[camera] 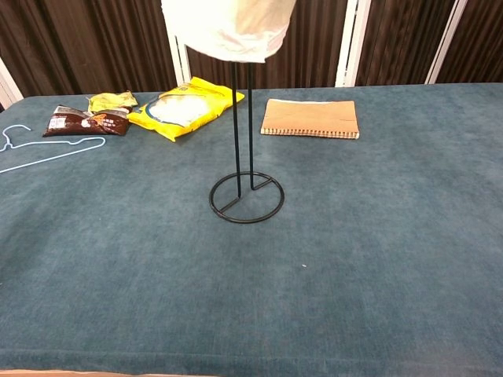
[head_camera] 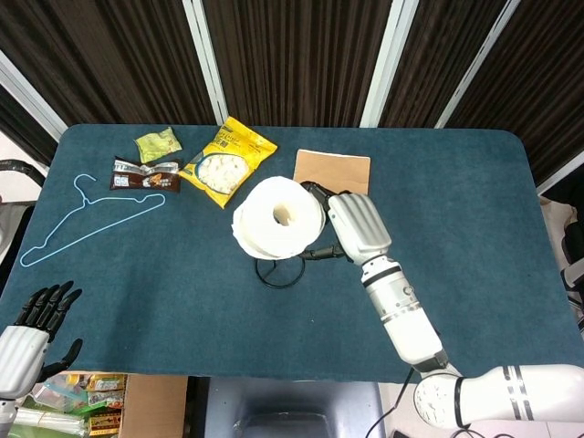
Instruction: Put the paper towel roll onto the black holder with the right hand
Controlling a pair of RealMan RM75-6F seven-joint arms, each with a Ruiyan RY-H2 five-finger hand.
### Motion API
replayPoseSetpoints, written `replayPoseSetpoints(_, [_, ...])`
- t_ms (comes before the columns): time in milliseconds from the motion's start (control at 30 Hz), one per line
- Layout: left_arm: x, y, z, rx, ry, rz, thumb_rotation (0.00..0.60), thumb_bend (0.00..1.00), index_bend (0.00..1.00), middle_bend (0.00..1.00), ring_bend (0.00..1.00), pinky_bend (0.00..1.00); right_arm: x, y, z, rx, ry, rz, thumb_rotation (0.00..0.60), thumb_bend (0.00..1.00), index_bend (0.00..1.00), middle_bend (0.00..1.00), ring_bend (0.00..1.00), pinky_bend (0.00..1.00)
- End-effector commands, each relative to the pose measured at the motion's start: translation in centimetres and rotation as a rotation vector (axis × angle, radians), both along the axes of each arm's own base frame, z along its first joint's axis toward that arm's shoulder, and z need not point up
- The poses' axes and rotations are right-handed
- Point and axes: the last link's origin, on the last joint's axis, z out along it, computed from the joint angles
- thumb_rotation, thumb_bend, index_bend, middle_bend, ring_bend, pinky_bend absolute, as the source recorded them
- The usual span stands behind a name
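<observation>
My right hand grips the white paper towel roll from its right side, core hole facing up. The roll hangs over the black wire holder, hiding the holder's upright in the head view. In the chest view the roll's lower part sits at the top of the frame, and the upright of the holder runs up into its underside. The right hand itself is out of the chest view. My left hand stays at the table's near left corner, fingers spread, holding nothing.
At the back left lie a blue wire hanger, a brown snack pack, a small yellow-green packet and a yellow bag. A brown notebook lies just behind the holder.
</observation>
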Motion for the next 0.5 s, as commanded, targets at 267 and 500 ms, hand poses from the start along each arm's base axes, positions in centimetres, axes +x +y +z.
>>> replayPoseSetpoints(267, [0.1, 0.3, -0.4, -0.001, 0.0, 0.001, 0.6, 0.42, 0.0, 0.0, 0.02, 0.1, -1.1, -0.5, -0.5, 0.007, 0.056, -0.051, 0.6, 0.3, 0.79, 0.62, 0.62, 0.55])
replayPoseSetpoints(500, [0.4, 0.4, -0.8, -0.004, 0.001, -0.003, 0.6, 0.42, 0.0, 0.0, 0.02, 0.1, -1.5, -0.7, -1.4, 0.028, 0.071, -0.062, 0.6, 0.3, 0.57, 0.57, 0.53, 0.53])
